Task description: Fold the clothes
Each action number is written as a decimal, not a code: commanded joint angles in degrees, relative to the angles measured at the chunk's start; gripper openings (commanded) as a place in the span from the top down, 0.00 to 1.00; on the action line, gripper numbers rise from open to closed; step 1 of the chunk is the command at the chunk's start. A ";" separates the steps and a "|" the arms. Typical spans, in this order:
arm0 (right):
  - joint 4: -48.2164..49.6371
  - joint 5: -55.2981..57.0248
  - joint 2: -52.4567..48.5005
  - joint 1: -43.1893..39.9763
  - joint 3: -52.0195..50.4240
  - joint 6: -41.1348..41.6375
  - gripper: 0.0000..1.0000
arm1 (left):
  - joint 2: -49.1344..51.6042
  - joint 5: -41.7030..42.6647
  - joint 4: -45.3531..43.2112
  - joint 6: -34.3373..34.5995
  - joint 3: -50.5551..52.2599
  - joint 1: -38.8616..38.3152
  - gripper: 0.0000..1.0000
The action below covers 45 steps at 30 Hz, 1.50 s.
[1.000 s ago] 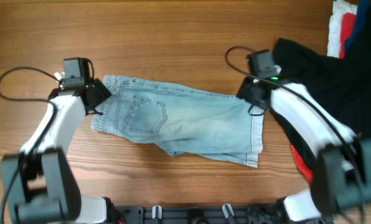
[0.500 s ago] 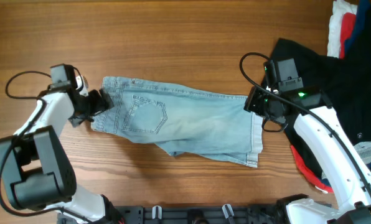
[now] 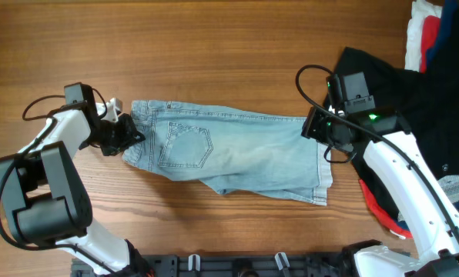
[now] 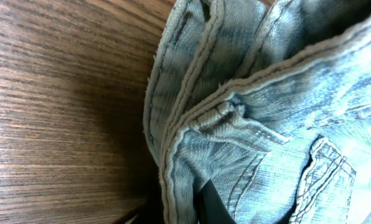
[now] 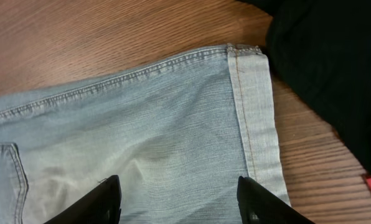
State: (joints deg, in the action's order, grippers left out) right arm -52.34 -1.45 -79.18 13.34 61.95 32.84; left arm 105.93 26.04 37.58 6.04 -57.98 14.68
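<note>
The clothes, light blue denim shorts (image 3: 237,154), lie flat across the middle of the table, waistband to the left and cuffed hem to the right. My left gripper (image 3: 125,137) is at the waistband's left edge, shut on the folded waistband (image 4: 185,155), and the denim is pinched between its dark fingers (image 4: 211,202). My right gripper (image 3: 316,131) hovers over the hem end, open, with its fingers (image 5: 104,200) spread above the leg fabric (image 5: 173,143) just left of the cuff (image 5: 254,106). Nothing is between them.
A black garment (image 3: 414,92) is heaped at the right, close beside the right arm and touching the hem corner in the right wrist view (image 5: 322,68). Red, white and dark blue clothes (image 3: 428,31) lie at the back right corner. Bare wood (image 3: 214,54) lies behind the shorts.
My left gripper has closed on the waistband edge, and the shorts have slid slightly to the right. The right arm swung out to the hem earlier and has risen and shifted sideways since.
</note>
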 commanded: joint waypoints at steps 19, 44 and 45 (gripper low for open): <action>29.62 -27.21 -26.71 31.12 -0.52 3.37 0.96 | -20.68 -1.20 17.57 2.14 -15.56 2.91 0.96; 19.43 -9.79 -13.35 20.55 0.37 -4.42 0.92 | -28.28 6.23 23.28 3.78 -16.13 -0.46 0.96; 15.34 -7.06 -11.93 18.95 0.37 -4.37 0.89 | -28.28 4.90 23.08 3.80 -16.13 -2.03 0.96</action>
State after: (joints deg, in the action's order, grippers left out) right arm -32.97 -15.90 -94.48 34.20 62.24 31.38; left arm 79.05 29.93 61.14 9.32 -72.62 15.68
